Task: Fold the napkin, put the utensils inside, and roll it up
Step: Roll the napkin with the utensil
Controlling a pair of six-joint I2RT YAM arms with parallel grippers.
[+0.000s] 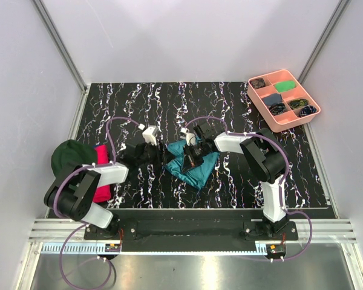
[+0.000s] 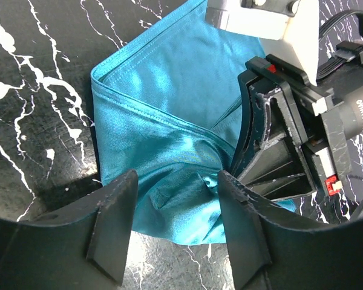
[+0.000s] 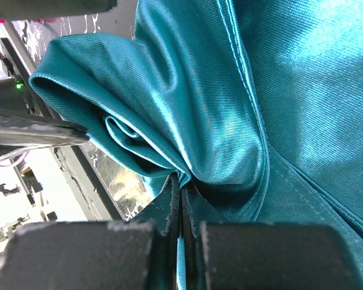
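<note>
The teal napkin (image 1: 196, 166) lies bunched and partly folded at the table's middle. My right gripper (image 1: 191, 158) is shut on a gathered fold of the napkin (image 3: 230, 90), and the right wrist view shows the cloth pinched at the jaw tips (image 3: 181, 181). My left gripper (image 1: 162, 154) is open at the napkin's left edge. In the left wrist view its fingers (image 2: 112, 223) straddle a corner of the napkin (image 2: 163, 133) without closing on it, and the right gripper (image 2: 278, 151) stands just beyond. No utensils are in view.
A bright pink-red cloth (image 1: 100, 184) and a dark green cap (image 1: 69, 156) lie at the left by the left arm. A pink compartment tray (image 1: 272, 113) with small items stands at the back right. The table (image 1: 139, 103) is black marble-patterned.
</note>
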